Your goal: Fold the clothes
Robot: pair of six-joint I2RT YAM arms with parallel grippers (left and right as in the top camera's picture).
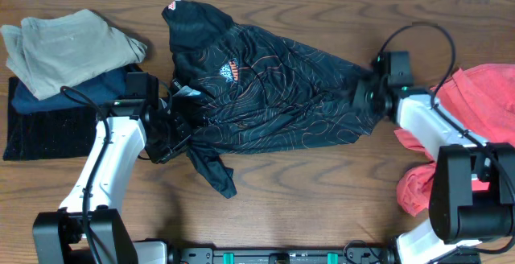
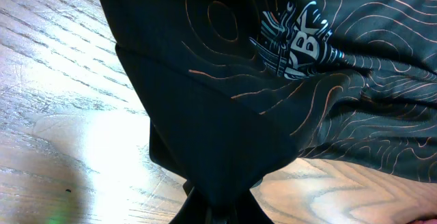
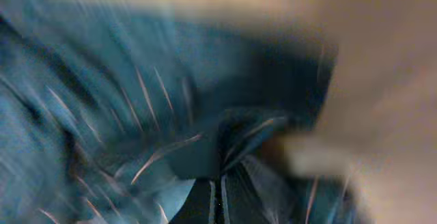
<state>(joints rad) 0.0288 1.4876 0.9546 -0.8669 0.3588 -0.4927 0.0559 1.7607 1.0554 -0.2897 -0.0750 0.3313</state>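
- Wooden table (image 1: 306, 191): brown grain, both arm bases at its near edge.
- Left gripper (image 1: 175, 127): jaws closed on the left edge of the black jersey (image 1: 273, 95), with cloth bunched at the fingers in the wrist view. The forearm angles up and inward from its base.
- Right gripper (image 1: 364, 95): clamped shut on the jersey's opposite end, where the fabric narrows to a point. The arm reaches inward past the coral-red garments (image 1: 483, 95).
- Black jersey: centre of the table, drawn between both grips, probably to spread it flat for a first fold. One sleeve trails nearward; the collar lies on the left side.
- Coral-red garments: right edge, loose heap, unfolded.
- Folded pile (image 1: 64, 63): far left, beige over navy and black.
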